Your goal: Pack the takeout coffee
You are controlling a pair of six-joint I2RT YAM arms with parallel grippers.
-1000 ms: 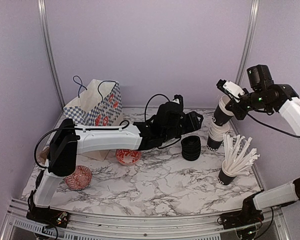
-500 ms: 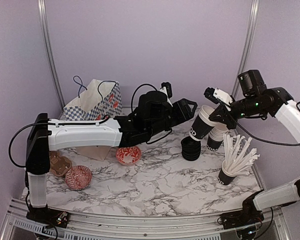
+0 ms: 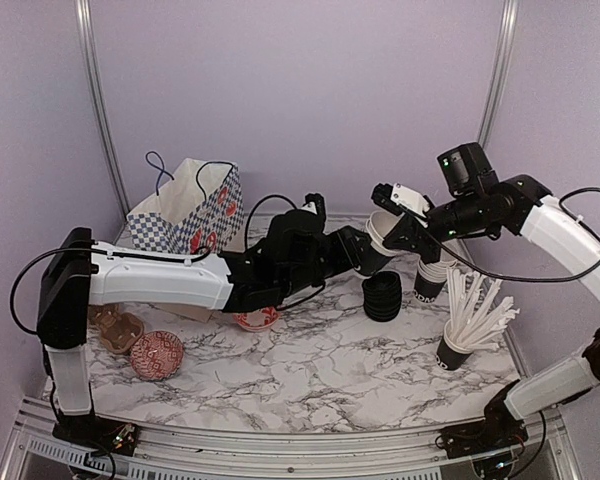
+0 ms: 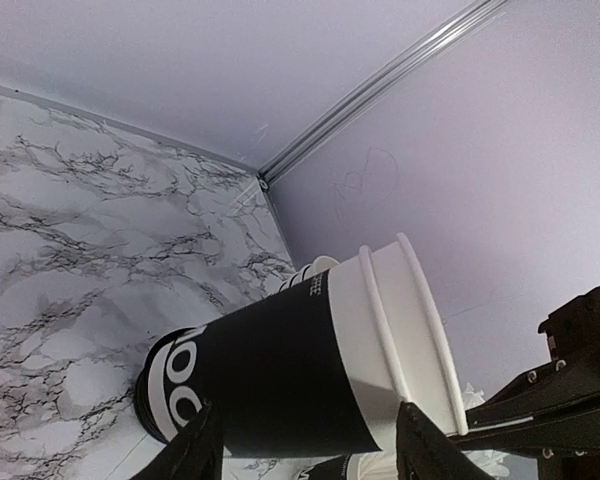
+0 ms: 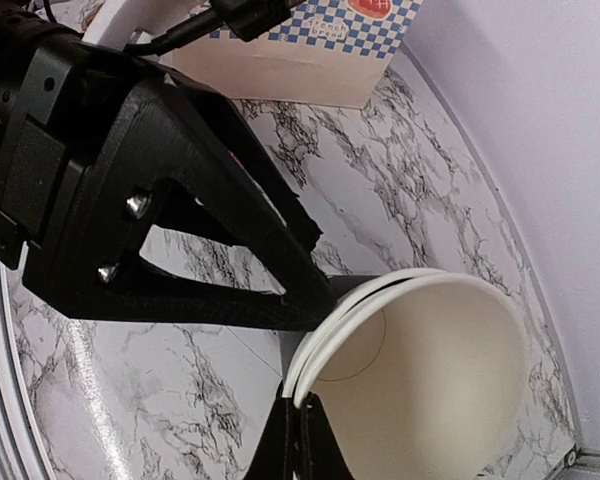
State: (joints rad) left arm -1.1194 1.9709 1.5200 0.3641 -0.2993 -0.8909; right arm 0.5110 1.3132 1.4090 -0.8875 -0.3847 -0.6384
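Note:
Two nested black takeout coffee cups (image 3: 377, 246) with white lettering and cream insides hang tilted above the back of the table, with no lid on them. My right gripper (image 3: 383, 222) is shut on their rim; the right wrist view shows its fingers (image 5: 302, 425) pinching the cream rim of the cups (image 5: 430, 380). My left gripper (image 3: 363, 257) reaches in from the left and stands open. In the left wrist view the cup's black side (image 4: 280, 370) lies across its two fingertips (image 4: 305, 425). I cannot tell whether they touch it.
A stack of black lids (image 3: 382, 297) stands under the cups, with a stack of more cups (image 3: 432, 272) to its right and a cup full of white straws (image 3: 470, 322). A checked paper bag (image 3: 190, 212) stands back left. Red bowls (image 3: 157, 353) and a brown carrier (image 3: 115, 328) lie left.
My right arm has carried the cups left and down from above the cup stack, tilting them. My left arm has drawn back left.

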